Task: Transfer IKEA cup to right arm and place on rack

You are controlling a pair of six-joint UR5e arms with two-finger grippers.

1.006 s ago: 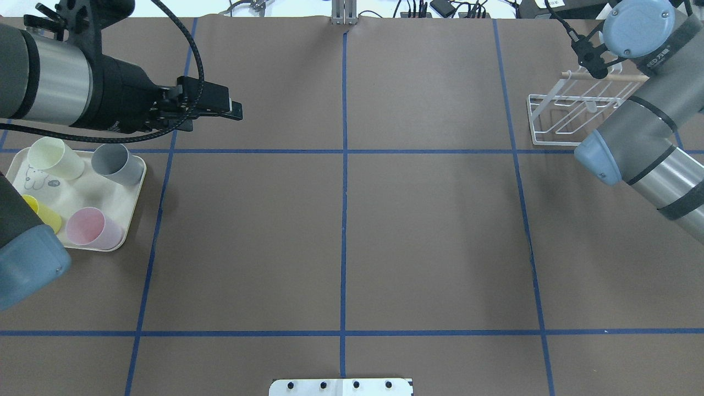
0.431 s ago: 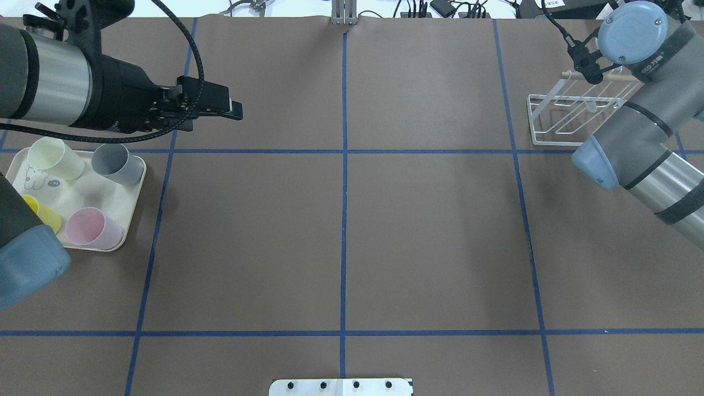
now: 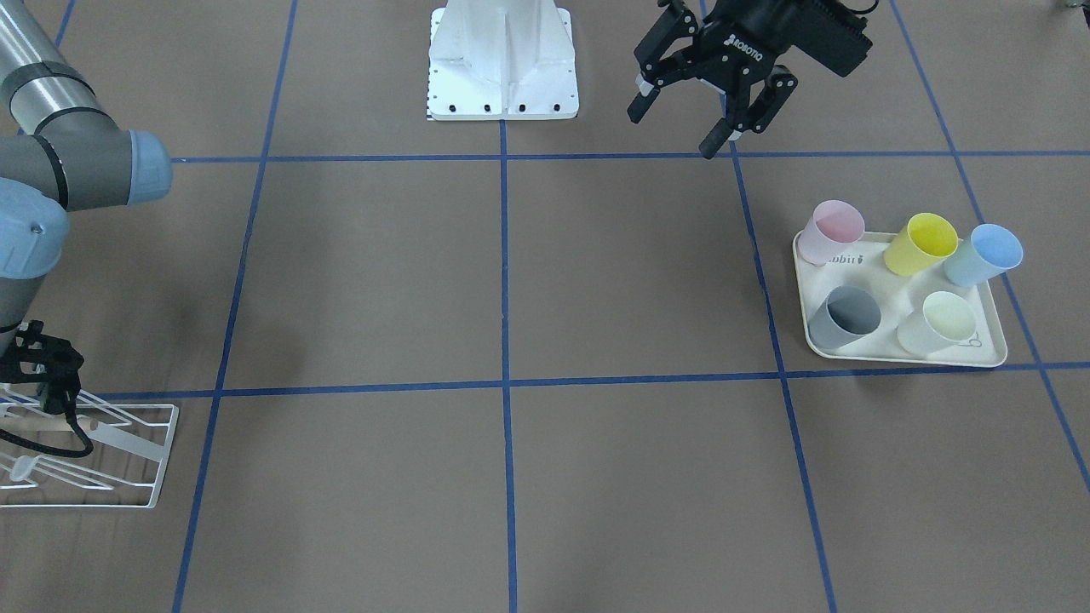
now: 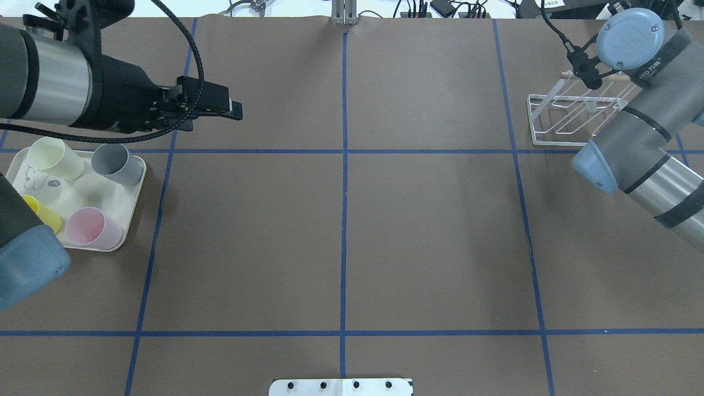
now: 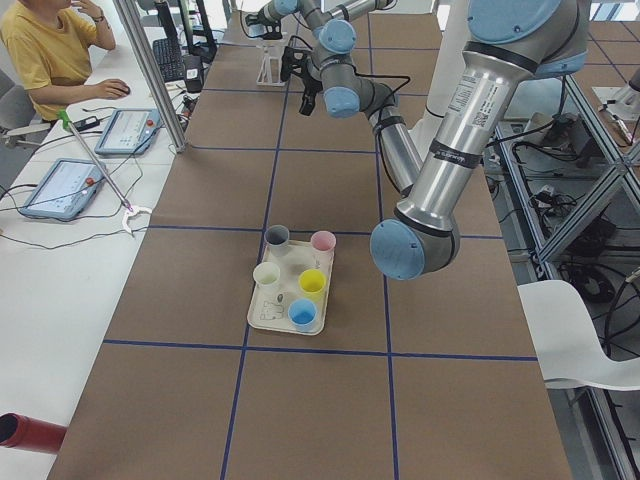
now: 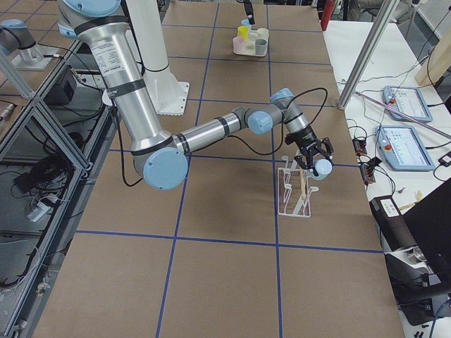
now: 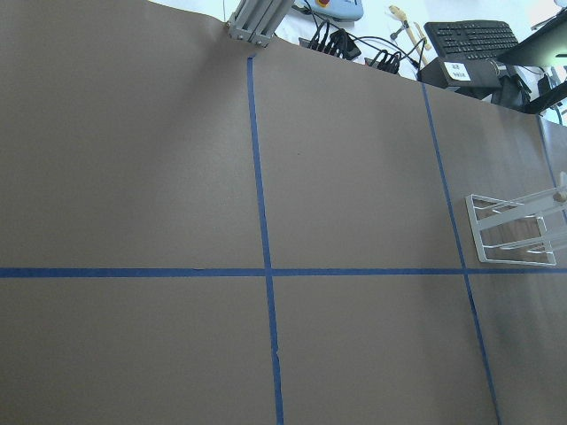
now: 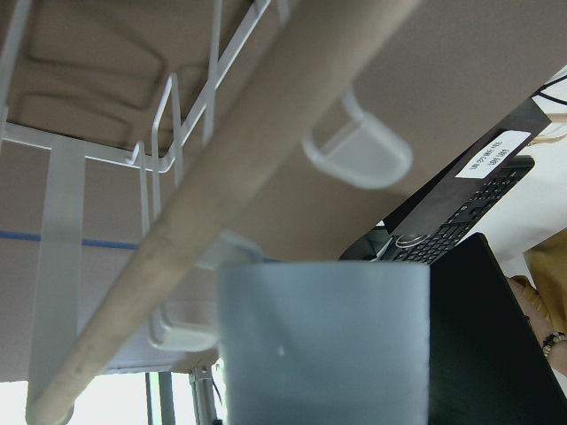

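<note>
A pale blue IKEA cup (image 8: 323,345) fills the lower middle of the right wrist view, just under the rack's wooden rod (image 8: 221,177) and flat-tipped prongs. The right side view shows the cup (image 6: 323,167) at the tip of my right gripper (image 6: 312,153), which is shut on it above the white wire rack (image 6: 296,197). From overhead my right wrist hides that gripper and covers part of the rack (image 4: 555,118). My left gripper (image 3: 677,128) hangs open and empty above the table, back from the tray.
A cream tray (image 3: 894,358) holds pink, yellow, blue, grey and cream cups, seen at the table's left in the overhead view (image 4: 137,181). A person (image 5: 50,50) sits at a side desk with tablets. The robot's base plate (image 3: 502,85) is at mid-table.
My right arm's wrist has swung slightly toward the table's middle over the rack. The left arm and the tray's cups have not moved.
</note>
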